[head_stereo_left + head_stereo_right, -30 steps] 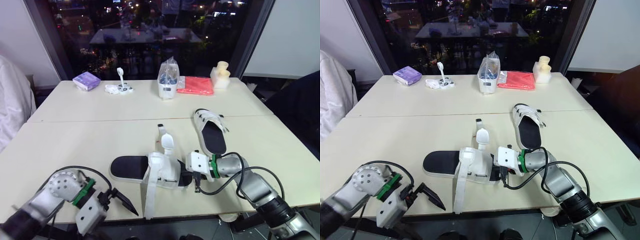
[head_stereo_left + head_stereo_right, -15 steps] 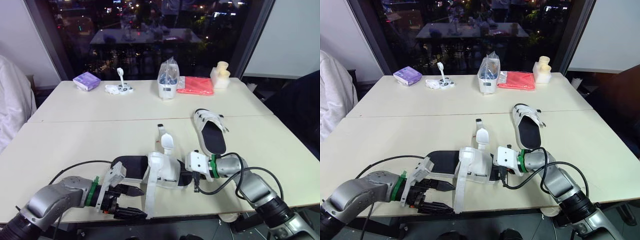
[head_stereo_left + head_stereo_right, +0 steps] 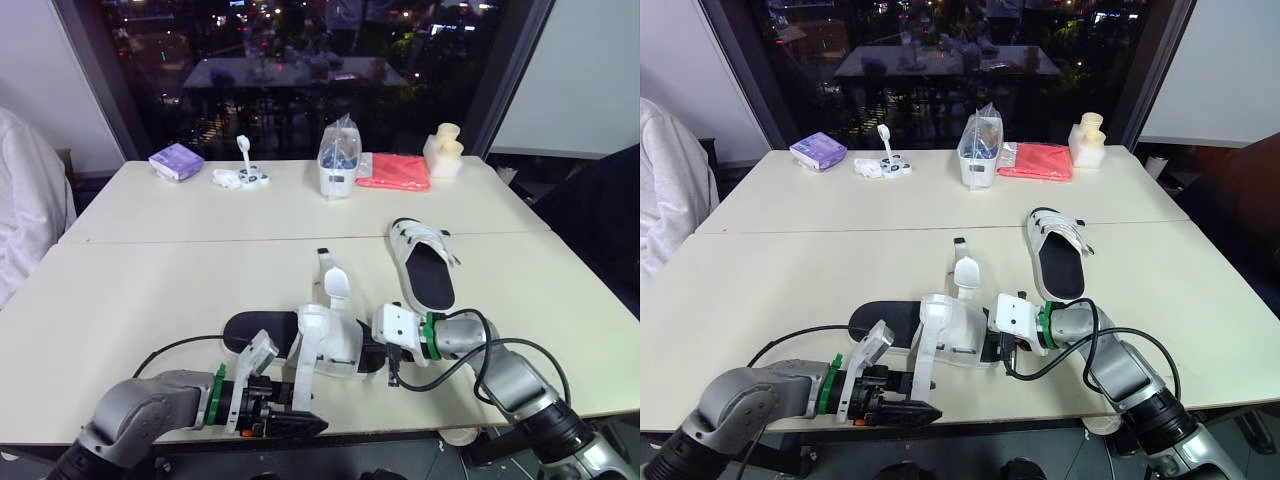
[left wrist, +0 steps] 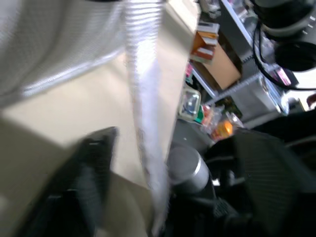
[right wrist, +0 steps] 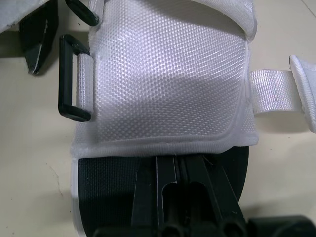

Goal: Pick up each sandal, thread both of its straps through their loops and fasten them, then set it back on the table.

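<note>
White mesh over a black sole: the sandal (image 3: pixel 325 340) you are working on is lying flat near the front edge of the cream bench (image 3: pixel 150 290), with bare sole showing at its left end and its straps undone. One long strap (image 3: pixel 300 388) is trailing from it toward the near edge, and a shorter strap (image 3: pixel 330 280) is sticking out toward the far side. Your left pincer (image 3: pixel 300 407) is lying low at the near edge, its fingers standing apart around the end of the long strap. Your right pincer (image 3: pixel 370 352) is reaching in from the right onto the sandal's right end. The second sandal (image 3: pixel 425 265) is sitting farther back and to the right, apart from the first. A purple packet (image 3: pixel 175 160), a clear bag (image 3: pixel 337 160) and a red cloth (image 3: pixel 393 172) are lying along the far side.

Through the left wrist camera, the long strap is running between two black fingers (image 4: pixel 94 168) that are spread wide. The blur is hiding whether either one is touching it.

Through the right wrist camera, your right fingers (image 5: pixel 197 182) are drawn together and lying on the black insole, their tips tucked under the edge of the white mesh upper (image 5: pixel 168 74). You cannot tell whether they are pinching anything. A black loop (image 5: pixel 69 79) is sitting on a webbing tab at the upper's side, resting on the bench.
</note>
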Action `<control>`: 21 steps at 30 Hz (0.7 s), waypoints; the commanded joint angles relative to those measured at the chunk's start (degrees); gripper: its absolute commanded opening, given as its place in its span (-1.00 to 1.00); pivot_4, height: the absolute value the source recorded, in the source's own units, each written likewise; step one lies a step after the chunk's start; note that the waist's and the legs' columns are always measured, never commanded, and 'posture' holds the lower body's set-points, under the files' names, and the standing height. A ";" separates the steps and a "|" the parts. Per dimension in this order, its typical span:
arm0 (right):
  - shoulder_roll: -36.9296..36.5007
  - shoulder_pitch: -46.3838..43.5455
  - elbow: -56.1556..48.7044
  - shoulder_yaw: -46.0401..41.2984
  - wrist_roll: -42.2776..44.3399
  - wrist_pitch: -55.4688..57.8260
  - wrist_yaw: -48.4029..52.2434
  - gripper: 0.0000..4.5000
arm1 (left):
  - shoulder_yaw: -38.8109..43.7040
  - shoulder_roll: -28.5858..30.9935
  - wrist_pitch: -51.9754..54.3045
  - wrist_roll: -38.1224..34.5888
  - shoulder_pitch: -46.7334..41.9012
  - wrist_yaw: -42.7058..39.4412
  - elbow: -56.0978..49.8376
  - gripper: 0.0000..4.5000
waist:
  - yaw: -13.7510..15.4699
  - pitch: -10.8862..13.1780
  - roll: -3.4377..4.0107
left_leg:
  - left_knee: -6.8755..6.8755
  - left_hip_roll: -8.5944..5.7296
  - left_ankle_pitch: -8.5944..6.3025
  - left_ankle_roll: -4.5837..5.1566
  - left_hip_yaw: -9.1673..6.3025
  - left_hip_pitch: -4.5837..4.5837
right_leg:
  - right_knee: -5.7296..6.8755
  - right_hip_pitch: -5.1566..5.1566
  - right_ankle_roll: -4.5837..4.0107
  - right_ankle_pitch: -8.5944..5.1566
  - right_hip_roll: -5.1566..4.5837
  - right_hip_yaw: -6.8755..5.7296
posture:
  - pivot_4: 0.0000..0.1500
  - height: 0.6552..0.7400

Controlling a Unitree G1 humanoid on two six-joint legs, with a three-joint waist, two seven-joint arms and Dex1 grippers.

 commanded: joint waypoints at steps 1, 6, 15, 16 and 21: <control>-0.51 1.65 0.74 1.03 -0.99 1.89 0.38 -1.00 | 0.78 -0.85 1.01 0.33 -0.31 0.05 -0.39 -0.28 | 0.03 0.00 0.00 | 0.00 0.00 0.00 0.00 0.00 -0.01 | 0.00 -0.01 -0.01 -0.01 0.00 0.00 | 1.00 1.00; -0.47 1.75 0.60 1.15 -1.25 2.00 0.32 -1.00 | 4.30 -1.15 3.85 -2.65 -1.54 -1.26 -0.12 -0.98 | 0.11 0.00 0.00 | -0.01 0.00 0.00 0.00 -0.01 -0.03 | -0.01 -0.03 -0.03 -0.02 -0.01 0.00 | 1.00 1.00; -0.53 1.35 1.19 1.02 -1.68 1.67 0.32 -1.00 | 15.29 0.43 14.44 -15.51 -16.15 -7.56 12.09 -0.98 | 0.63 0.00 0.00 | -0.01 -0.01 0.00 -0.01 -0.04 -0.03 | -0.01 -0.05 0.00 -0.03 0.02 -0.02 | 1.00 1.00; -0.53 1.23 1.40 0.98 -1.75 1.56 0.31 -1.00 | 15.02 -0.41 14.08 -14.44 -18.34 -7.76 14.57 -0.98 | 0.66 0.00 -0.02 | -0.01 -0.01 0.00 0.00 -0.03 -0.03 | -0.01 -0.04 -0.01 -0.03 0.02 -0.02 | 1.00 1.00; -0.50 0.84 1.94 0.99 -2.00 1.27 0.26 -1.00 | 12.42 -5.06 11.89 -8.02 -25.54 -7.89 25.13 -0.98 | 0.69 -0.01 -0.07 | -0.01 -0.05 0.01 0.00 -0.01 -0.03 | -0.01 0.00 -0.01 -0.01 0.04 -0.02 | 1.00 1.00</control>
